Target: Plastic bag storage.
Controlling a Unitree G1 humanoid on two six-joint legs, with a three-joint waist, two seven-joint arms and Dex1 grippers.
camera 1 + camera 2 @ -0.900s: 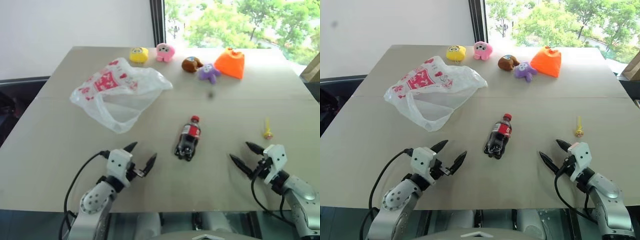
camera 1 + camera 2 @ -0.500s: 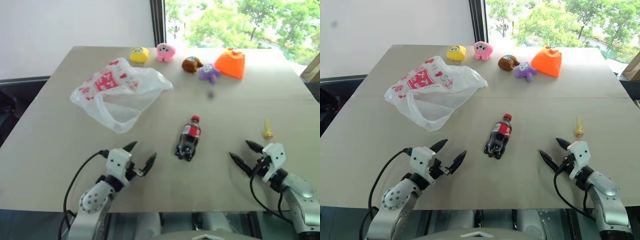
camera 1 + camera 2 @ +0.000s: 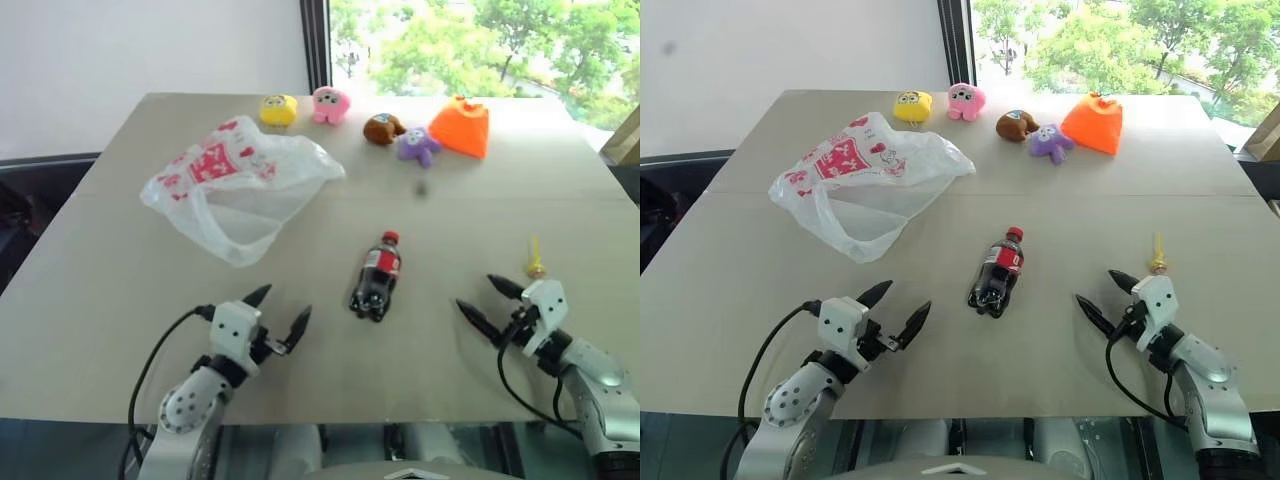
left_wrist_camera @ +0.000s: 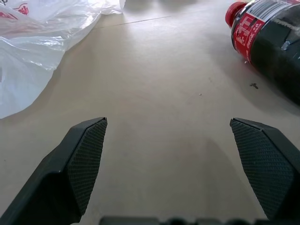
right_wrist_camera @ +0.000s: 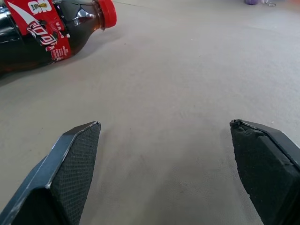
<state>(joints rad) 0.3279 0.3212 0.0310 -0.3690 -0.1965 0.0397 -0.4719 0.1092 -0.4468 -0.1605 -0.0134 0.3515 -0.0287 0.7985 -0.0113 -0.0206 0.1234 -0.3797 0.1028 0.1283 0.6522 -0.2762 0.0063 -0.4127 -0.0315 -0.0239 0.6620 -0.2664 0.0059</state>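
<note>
Loosely crumpled plastic bag [image 3: 236, 181], translucent white, red print, mouth open.

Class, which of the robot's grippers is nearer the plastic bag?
Left. The left gripper sits just in front of the plastic bag; the right gripper is to the right of the cola bottle.

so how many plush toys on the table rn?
4, in a row along the far edge: yellow plush, pink plush, brown plush, purple plush. The orange thing beside them may be a fifth; cannot tell.
</note>
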